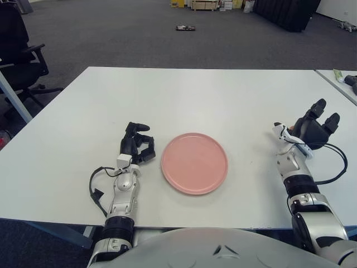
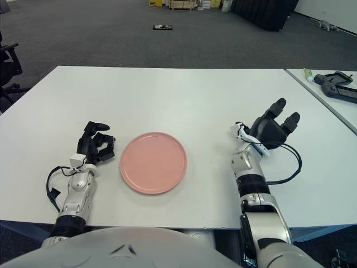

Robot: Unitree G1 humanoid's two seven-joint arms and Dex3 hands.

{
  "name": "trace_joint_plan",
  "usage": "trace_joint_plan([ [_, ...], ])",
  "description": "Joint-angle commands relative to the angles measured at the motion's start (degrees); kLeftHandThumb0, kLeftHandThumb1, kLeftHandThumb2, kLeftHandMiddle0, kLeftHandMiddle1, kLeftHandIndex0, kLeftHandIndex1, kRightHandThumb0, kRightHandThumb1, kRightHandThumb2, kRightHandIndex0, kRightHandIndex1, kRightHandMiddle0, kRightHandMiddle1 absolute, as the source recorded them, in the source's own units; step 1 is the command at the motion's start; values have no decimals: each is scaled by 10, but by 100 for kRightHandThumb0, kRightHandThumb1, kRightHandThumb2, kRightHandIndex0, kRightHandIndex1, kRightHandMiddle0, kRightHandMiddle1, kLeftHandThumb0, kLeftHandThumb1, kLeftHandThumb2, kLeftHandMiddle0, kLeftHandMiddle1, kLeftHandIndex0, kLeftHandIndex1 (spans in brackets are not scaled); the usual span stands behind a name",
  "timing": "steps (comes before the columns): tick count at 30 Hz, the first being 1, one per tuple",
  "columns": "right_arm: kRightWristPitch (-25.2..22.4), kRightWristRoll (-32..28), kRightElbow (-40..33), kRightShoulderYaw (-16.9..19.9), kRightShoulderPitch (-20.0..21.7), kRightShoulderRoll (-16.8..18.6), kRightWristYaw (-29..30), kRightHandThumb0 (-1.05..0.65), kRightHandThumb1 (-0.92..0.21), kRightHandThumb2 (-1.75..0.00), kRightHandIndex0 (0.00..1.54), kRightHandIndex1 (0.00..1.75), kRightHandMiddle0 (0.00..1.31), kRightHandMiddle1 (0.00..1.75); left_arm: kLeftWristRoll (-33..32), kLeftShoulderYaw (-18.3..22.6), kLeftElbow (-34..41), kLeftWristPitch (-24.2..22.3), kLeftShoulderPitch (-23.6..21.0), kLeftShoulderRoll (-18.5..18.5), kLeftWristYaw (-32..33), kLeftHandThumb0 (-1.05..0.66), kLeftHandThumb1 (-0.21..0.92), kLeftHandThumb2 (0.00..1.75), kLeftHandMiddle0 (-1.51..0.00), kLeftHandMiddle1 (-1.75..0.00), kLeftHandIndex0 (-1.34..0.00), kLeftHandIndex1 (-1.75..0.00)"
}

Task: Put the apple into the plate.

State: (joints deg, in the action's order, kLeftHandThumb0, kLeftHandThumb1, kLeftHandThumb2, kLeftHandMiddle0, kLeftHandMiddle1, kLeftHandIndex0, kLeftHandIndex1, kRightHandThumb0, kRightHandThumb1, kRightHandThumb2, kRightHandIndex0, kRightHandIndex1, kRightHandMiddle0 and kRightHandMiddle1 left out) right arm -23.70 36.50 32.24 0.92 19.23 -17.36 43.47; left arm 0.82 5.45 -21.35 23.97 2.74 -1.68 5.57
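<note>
- Left robot hand [image 1: 138, 146], fingers curled and empty, shows just left of the pink plate [image 1: 194, 163] on the white bench [image 1: 189, 95].
- Right robot hand [image 2: 271, 129], right of the plate, has fingers spread upward; the apple is hidden.

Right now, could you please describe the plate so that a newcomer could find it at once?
On the white table, look near the front edge, between the left hand and the raised right hand. The plate is round, flat, pink and bare, the only coloured thing there.
</note>
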Motion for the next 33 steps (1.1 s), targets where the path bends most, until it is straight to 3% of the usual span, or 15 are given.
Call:
trace_joint_plan([
  [1,-2,-17,22,5,24,-9,-11,-93,-68,-39,0,0,0,0,2,2,-10,-5,-2,3,4,-1,42,115,-55,-158,-39,-175],
  [8,-19,-42,43,9,38,-12,-52,-93,-68,-38,0,0,0,0,-3,3,-8,-4,0,4,-1,0,43,113,-57,-154,-40,-175],
  [28,65,-115,276,-3,105,-34,-130,-91,-71,-39,0,0,0,0,-2,2,-5,-6,2,7,-1,0,43,113,-55,-155,-40,-175],
  [33,65,-118,335,-17,125,-44,-177,-91,-71,-39,0,0,0,0,-3,3,-5,-7,2,8,-2,-1,43,114,-55,-157,-40,-175],
])
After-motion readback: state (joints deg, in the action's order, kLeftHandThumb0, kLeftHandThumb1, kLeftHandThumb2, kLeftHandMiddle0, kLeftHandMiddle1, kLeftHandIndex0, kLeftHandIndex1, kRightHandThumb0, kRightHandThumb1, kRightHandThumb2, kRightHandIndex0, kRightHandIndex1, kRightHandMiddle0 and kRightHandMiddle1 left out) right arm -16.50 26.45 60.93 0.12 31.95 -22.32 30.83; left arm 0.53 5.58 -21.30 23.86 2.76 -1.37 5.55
